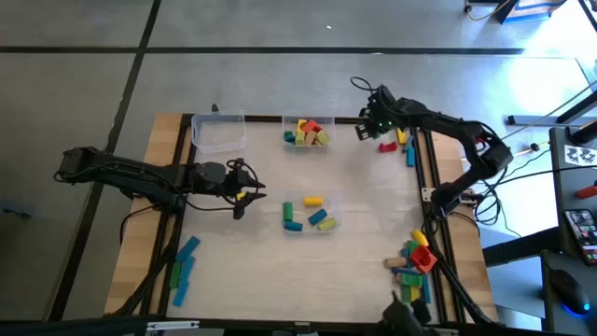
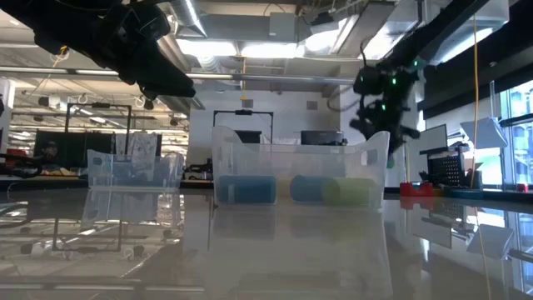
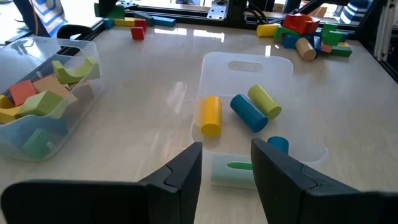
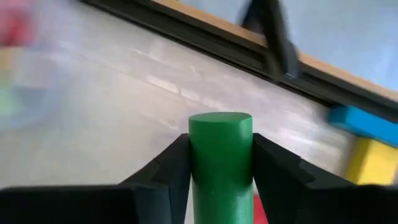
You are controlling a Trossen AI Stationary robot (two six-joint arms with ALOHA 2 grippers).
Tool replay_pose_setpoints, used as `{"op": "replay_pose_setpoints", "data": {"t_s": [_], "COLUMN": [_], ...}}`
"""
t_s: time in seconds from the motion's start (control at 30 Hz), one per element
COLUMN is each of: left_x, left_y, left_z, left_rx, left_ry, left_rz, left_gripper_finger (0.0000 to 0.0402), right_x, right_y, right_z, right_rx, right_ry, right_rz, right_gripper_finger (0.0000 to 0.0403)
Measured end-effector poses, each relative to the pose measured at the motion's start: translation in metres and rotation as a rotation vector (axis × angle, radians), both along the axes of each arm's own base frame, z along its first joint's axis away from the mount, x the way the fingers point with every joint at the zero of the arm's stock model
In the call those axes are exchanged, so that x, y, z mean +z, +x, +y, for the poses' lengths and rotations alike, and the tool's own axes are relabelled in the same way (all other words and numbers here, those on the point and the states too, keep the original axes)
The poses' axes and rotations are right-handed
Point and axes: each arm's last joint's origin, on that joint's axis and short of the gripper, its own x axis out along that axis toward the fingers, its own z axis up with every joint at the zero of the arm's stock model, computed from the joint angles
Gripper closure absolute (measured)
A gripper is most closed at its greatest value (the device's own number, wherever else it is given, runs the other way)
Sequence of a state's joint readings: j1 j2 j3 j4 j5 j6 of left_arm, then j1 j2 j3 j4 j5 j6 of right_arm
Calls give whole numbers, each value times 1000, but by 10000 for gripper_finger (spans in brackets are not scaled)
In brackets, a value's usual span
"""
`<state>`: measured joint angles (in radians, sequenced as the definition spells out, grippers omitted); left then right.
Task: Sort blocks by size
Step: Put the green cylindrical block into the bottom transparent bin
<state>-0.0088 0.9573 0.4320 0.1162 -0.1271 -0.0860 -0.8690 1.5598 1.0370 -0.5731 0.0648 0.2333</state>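
The right tool (image 4: 221, 171) was at the far right part of the desk (image 1: 252, 271), clamped on an upright green cylinder block (image 4: 221, 155) pinched between its two dark fingers (image 4: 163, 171). The left tool (image 3: 225, 171) was over the middle of the desk, its fingers apart with nothing between them, just beside the central clear tub (image 3: 249, 68). That tub held a yellow cylinder (image 3: 211, 115), a blue cylinder (image 3: 249, 113) and a yellow-green cylinder (image 3: 265, 101), with another blue piece (image 3: 278, 144) and a green piece (image 3: 239, 166) at its left end. A second tub (image 1: 308, 133) at the far edge of the desk held chunkier blocks in red, yellow, green and orange. A third tub (image 1: 218, 131), to its left in the high view, contained nothing visible. Loose blocks lay in three places: blue and green bars (image 1: 184, 269) at the near left, a mixed heap (image 1: 415, 261) at the near right, and a red block (image 1: 386, 147) with blue and yellow pieces (image 1: 408, 147) near the right tool.
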Motion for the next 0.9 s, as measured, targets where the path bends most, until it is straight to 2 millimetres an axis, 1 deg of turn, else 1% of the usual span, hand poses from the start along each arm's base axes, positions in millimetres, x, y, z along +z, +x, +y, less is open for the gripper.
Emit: {"op": "replay_pose_setpoints", "data": {"t_s": [0.2,0.33,0.5,0.63,0.77,0.9], "left_x": [0,0,0,0,0,0], "left_y": [0,0,0,0,0,0], "left_z": [0,0,0,0,0,0], "left_rx": [0,0,0,1,1,4], "left_ry": [0,0,0,-3,-3,-9], "left_rz": [0,0,0,0,-1,-2], "left_gripper_finger": [271,271,271,271,271,271], "right_x": [28,39,45,48,51,52], "right_y": [28,53,80,96,105,110], "right_z": [43,75,111,140,167,190], "right_rx": [203,364,524,632,723,785], "right_ry": [-58,-95,-123,-141,-147,-142], "right_rz": [-99,-189,-278,-332,-372,-389], "right_gripper_finger": [258,256,255,254,254,254]}}
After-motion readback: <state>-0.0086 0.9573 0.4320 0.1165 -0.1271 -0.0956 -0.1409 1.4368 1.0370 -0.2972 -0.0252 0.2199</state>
